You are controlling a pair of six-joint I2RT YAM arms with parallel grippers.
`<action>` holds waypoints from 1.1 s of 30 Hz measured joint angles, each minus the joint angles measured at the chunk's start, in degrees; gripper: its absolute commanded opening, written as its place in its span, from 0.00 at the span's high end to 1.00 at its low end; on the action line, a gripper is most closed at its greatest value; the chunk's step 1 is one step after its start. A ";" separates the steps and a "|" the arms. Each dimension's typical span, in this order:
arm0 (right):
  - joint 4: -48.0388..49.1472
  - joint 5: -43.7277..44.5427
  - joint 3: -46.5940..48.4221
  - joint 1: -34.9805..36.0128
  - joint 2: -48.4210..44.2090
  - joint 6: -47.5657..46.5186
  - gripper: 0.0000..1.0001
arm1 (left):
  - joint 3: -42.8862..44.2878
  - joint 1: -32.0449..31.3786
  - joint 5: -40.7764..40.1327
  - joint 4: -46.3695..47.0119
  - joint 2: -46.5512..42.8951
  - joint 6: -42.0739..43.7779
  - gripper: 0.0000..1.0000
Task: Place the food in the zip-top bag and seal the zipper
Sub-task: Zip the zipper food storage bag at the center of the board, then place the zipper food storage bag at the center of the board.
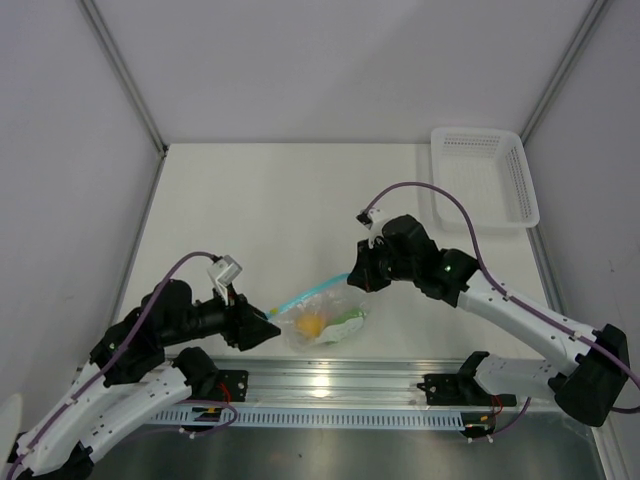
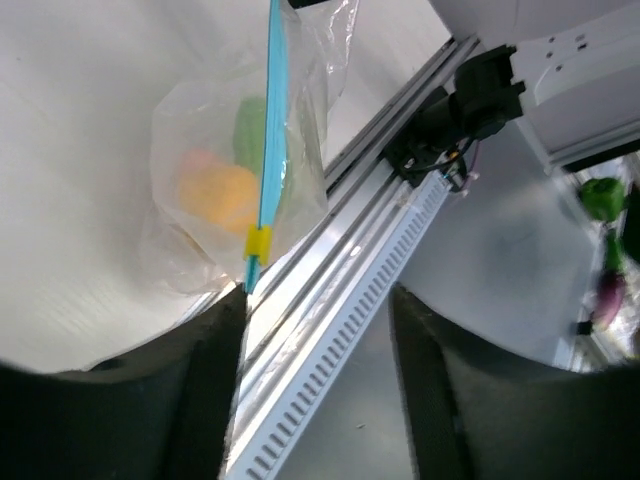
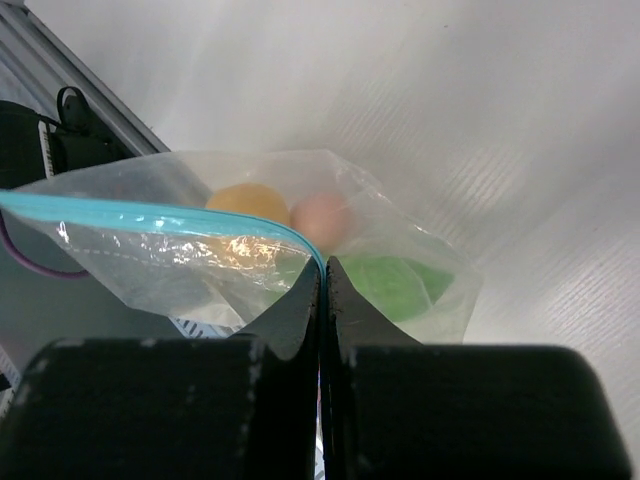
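The clear zip-top bag [image 1: 325, 318] hangs from my right gripper near the table's front edge. The round orange piece [image 1: 310, 324] and the green piece [image 1: 348, 318] are inside it. The teal zipper [image 1: 315, 290] runs along its mouth and carries a yellow slider [image 2: 258, 242]. My right gripper [image 1: 360, 272] is shut on the zipper's right end [image 3: 325, 265], with the orange piece [image 3: 248, 200] and the green piece [image 3: 385, 280] just beyond its tips. My left gripper [image 1: 268, 328] is open [image 2: 318, 300]. The zipper's near end [image 2: 250, 275] reaches the tip of one of its fingers [image 2: 215, 380].
A white lattice basket [image 1: 485, 175] stands at the back right. An aluminium rail [image 1: 350, 385] runs along the table's front edge, just below the bag. White walls enclose the table on the left, back and right.
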 measured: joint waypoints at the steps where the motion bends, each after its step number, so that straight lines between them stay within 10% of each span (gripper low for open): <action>1: 0.00 0.13 0.13 0.00 0.33 -0.04 1.00 | 0.26 0.00 -0.33 -0.24 -0.07 0.15 0.15; 2: 0.00 0.20 0.31 0.00 0.72 -0.17 1.00 | 0.55 0.00 -0.87 -0.39 -0.26 -0.09 0.01; 16: 0.72 -0.81 9.29 -4.87 14.40 -2.73 1.00 | 7.87 0.00 -13.75 -4.90 -7.93 -0.66 0.00; 33: 7.61 -8.66 42.29 -20.15 52.98 5.51 1.00 | 6.60 0.00 -5.09 -4.74 -8.59 -0.28 0.00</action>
